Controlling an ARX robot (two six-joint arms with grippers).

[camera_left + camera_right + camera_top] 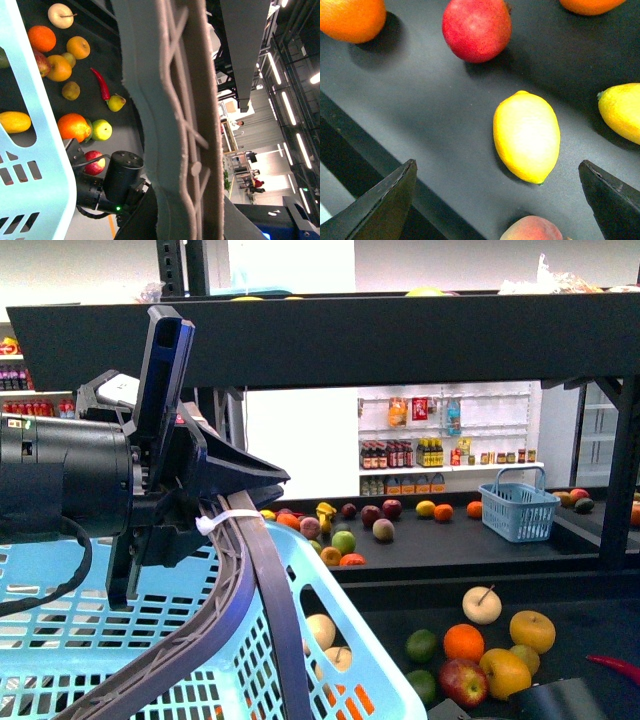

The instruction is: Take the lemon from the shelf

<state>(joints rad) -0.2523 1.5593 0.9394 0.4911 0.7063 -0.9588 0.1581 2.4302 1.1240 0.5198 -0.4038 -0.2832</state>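
Dark shelf, assorted fruit: lemon lying loose, untouched. Over it the right pincer gapes wide (approach step, by judgement); next move: descend, close across its narrow width.

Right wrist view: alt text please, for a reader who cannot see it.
A bright yellow lemon lies on the dark shelf tray, in the gap between the open right gripper's black fingers, untouched. A red fruit, an orange and another yellow fruit lie around it.
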